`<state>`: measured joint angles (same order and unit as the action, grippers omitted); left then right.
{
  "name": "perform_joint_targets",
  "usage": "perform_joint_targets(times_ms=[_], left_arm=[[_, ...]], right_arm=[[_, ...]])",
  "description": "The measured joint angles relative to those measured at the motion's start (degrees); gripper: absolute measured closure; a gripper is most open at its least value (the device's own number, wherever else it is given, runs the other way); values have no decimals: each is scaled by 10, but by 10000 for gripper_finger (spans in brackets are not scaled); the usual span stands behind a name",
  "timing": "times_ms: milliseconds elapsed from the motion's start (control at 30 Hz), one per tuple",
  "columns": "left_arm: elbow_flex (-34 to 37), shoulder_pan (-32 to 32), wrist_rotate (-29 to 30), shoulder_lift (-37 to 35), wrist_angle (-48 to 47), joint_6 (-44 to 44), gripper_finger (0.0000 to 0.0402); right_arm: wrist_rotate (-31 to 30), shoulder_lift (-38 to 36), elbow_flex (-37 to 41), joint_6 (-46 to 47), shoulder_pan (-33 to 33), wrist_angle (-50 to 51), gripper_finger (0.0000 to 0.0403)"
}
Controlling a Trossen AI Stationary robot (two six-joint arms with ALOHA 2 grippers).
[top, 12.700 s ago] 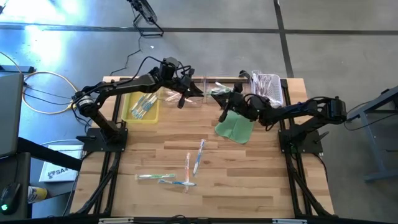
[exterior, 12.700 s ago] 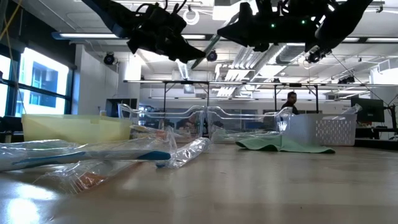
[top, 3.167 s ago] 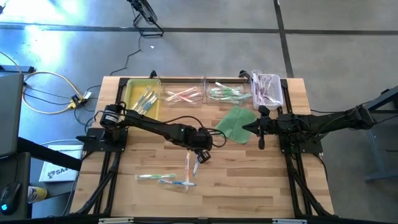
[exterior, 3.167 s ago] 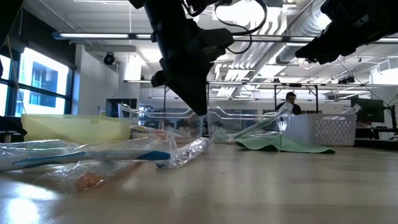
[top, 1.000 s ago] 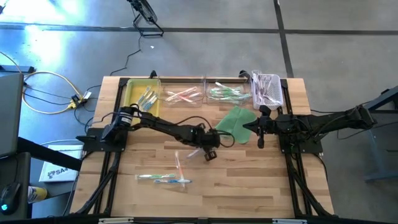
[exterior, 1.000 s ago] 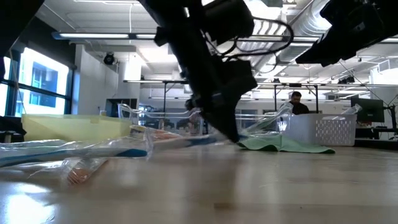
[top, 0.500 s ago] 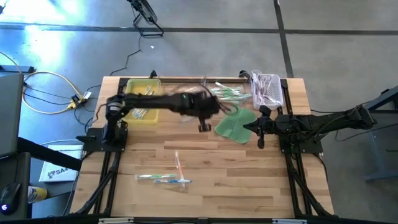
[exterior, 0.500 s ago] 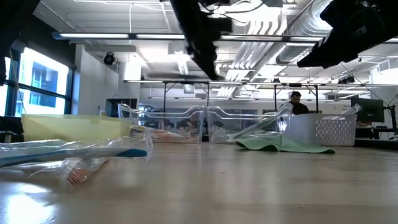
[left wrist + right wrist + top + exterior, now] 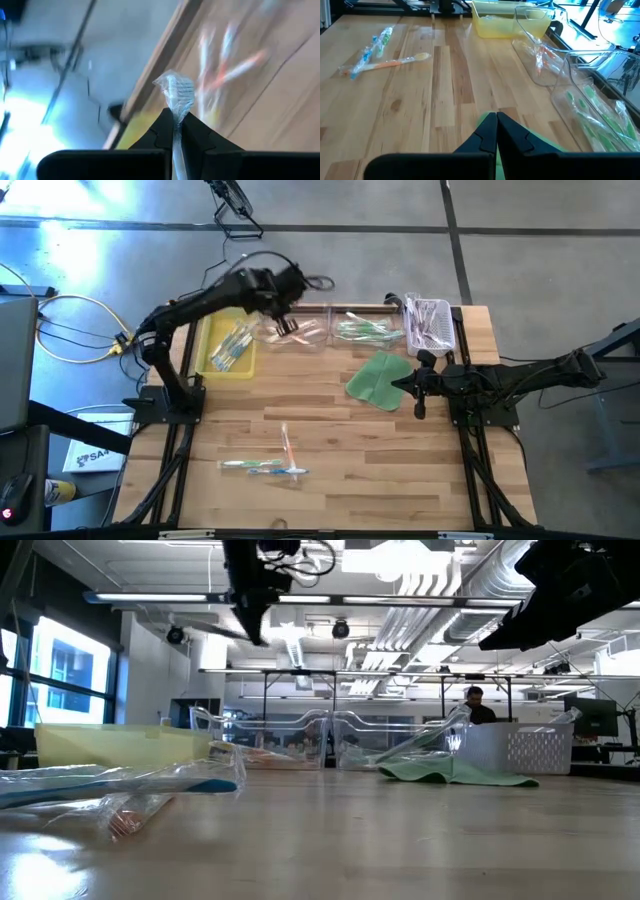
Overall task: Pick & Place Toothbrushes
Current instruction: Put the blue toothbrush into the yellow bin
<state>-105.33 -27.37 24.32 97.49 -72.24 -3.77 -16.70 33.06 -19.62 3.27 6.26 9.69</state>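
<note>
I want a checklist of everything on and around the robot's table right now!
Surface: wooden table, mostly bare at the front.
Job's things: loose toothbrushes lie at the front; others sit in the yellow bin, the clear trays and the white basket. One wrapped toothbrush is in the left gripper.
Clutter: green cloth lies flat by the right arm.
Grippers: left gripper shut on the toothbrush, above the trays; right gripper shut, over the cloth's edge.
Cables: yellow cable loops on the floor to the left.
Surroundings: a person far behind the table.
</note>
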Motion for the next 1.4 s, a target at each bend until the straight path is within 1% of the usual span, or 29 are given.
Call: perform_joint_targets(times_ms=[67,133,200,267,367,467,600,767,900,1067,1200,1267,1400], left_arm=[[0,-23,6,-3,-44,7,392],[1,-43,17,-3,-64,17,392],[18,-57,29,-5,-79,26,392],[49,-73,30,-12,-68,33,392],[118,-91,24,-28,-39,40,392],[205,-113,7,-46,4,48,392],[316,-150,-22,-80,85,69,392],[414,-201,-43,-122,169,82,392],[467,-232,-63,-154,243,81,392],[521,-255,-78,-179,339,52,391],[552,-268,-97,-180,387,-4,391],[568,-275,-117,-180,421,-29,391],[602,-293,-149,-180,462,-38,391]], right_arm=[[-1,0,0,3,0,1,401],[-1,0,0,9,0,3,401],[-2,0,0,12,0,7,401],[-3,0,0,14,0,13,401],[-3,0,0,17,0,23,401],[-3,1,0,17,0,22,401],[-3,2,0,17,0,22,401],[-5,2,0,17,0,22,401],[-18,2,0,16,0,22,401],[-18,2,0,16,0,22,401],[-18,2,0,15,0,22,401],[-18,2,0,15,0,22,401],[-18,2,0,14,0,22,401]])
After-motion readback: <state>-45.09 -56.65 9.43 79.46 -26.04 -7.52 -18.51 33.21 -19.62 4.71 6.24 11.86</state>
